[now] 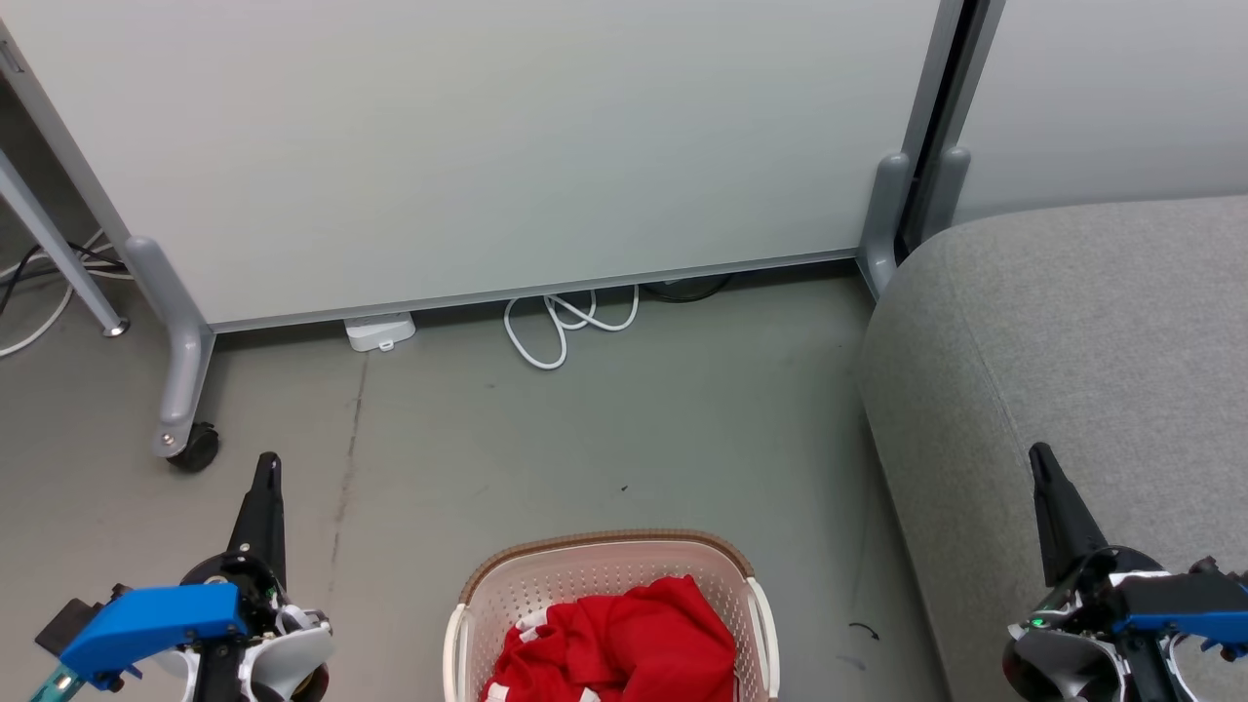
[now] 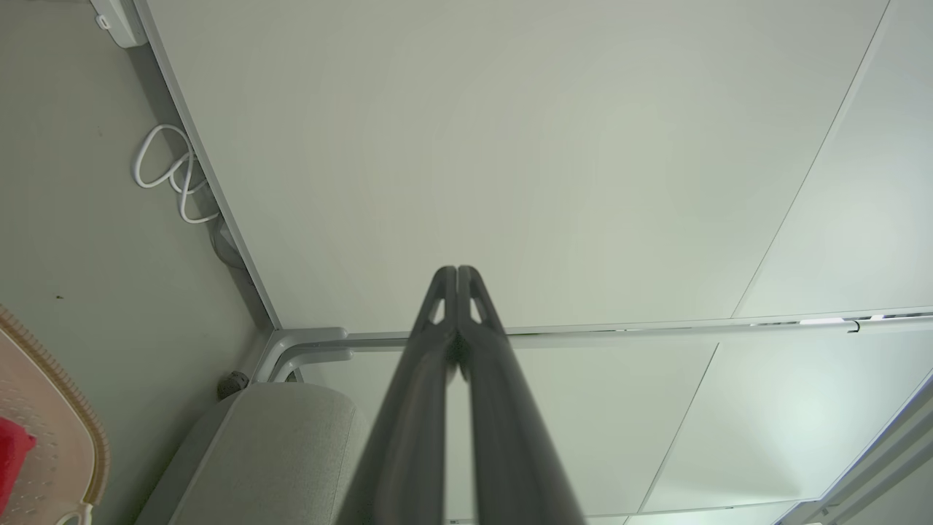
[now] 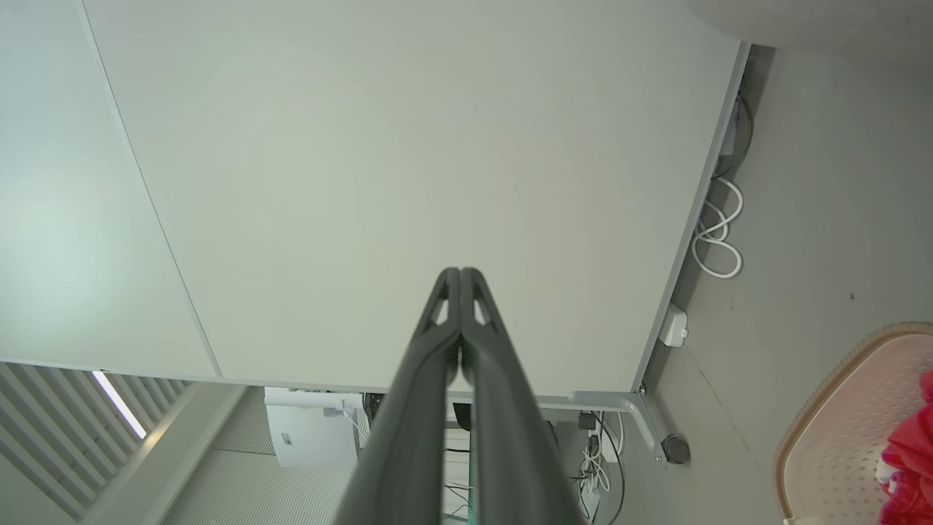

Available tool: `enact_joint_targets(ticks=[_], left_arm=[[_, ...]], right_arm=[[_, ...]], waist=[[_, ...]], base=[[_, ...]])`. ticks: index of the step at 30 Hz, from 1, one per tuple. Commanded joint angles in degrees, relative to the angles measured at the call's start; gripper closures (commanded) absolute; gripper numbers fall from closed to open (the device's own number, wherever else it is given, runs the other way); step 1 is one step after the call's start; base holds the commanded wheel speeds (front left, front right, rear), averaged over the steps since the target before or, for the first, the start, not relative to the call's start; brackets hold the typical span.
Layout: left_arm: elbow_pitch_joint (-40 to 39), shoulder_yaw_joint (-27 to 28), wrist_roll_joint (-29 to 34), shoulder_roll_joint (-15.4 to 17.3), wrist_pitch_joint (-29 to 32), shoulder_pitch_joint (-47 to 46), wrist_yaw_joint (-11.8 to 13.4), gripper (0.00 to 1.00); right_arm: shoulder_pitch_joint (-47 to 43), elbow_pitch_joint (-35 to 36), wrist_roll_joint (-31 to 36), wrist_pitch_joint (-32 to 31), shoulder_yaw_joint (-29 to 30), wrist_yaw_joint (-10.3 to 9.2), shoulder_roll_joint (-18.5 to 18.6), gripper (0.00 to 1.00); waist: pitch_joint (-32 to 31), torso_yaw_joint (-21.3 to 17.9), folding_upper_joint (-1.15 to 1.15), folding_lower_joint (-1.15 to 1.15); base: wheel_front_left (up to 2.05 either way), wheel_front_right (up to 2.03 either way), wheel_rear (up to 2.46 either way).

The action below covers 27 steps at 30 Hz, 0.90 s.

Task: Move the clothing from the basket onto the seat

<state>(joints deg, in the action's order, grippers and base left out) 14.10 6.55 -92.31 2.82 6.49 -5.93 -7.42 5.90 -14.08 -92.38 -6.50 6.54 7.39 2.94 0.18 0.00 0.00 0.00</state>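
The cream perforated basket [image 1: 595, 567] with a brown rim stands on the floor at the bottom centre of the head view. Bright-red clothing [image 1: 624, 643] with white trim lies bunched inside it. The light-grey seat [image 1: 1072, 331] fills the right side. My left gripper [image 1: 267, 466] hangs shut and empty to the left of the basket, above the floor. My right gripper [image 1: 1039, 456] is shut and empty over the seat's front part. The left wrist view shows the shut left gripper [image 2: 457, 271], a basket [image 2: 51, 430] edge and the seat [image 2: 277, 452]. The right wrist view shows the shut right gripper [image 3: 461, 273], the basket [image 3: 838, 437] and the clothing [image 3: 907, 467].
A pale partition panel [image 1: 487, 146] on grey wheeled feet [image 1: 180, 390] stands behind the basket. A white cable [image 1: 565, 327] and a small white box [image 1: 380, 331] lie at its base. Bare grey floor [image 1: 634, 429] stretches between panel, basket and seat.
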Motion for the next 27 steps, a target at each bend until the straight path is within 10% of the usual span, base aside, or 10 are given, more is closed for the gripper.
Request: enact_joint_targets(ticks=[1,2,27], left_arm=[[-0.2,0.1,-0.2,0.1,0.2,-0.5,-0.2,1.00],[0.0,0.0,0.0,0.0,0.0,0.0,0.0,0.00],[-0.4,-2.3,15.5,-0.3,-5.7,0.4,0.1,0.00]], right_arm=[[0.6,0.2,0.0,-0.1,0.0,0.20,-0.1,1.00],[0.0,0.0,0.0,0.0,0.0,0.00,0.0,0.00],[-0.1,0.2,15.3,5.7,-3.2,0.02,-0.2,0.00]], waist=[[0.0,0.0,0.00,0.00],[0.0,0.0,0.00,0.00],[0.4,0.1,0.00,0.00]], base=[[0.00,0.00,0.00],[0.00,0.00,0.00],[0.00,0.00,0.00]])
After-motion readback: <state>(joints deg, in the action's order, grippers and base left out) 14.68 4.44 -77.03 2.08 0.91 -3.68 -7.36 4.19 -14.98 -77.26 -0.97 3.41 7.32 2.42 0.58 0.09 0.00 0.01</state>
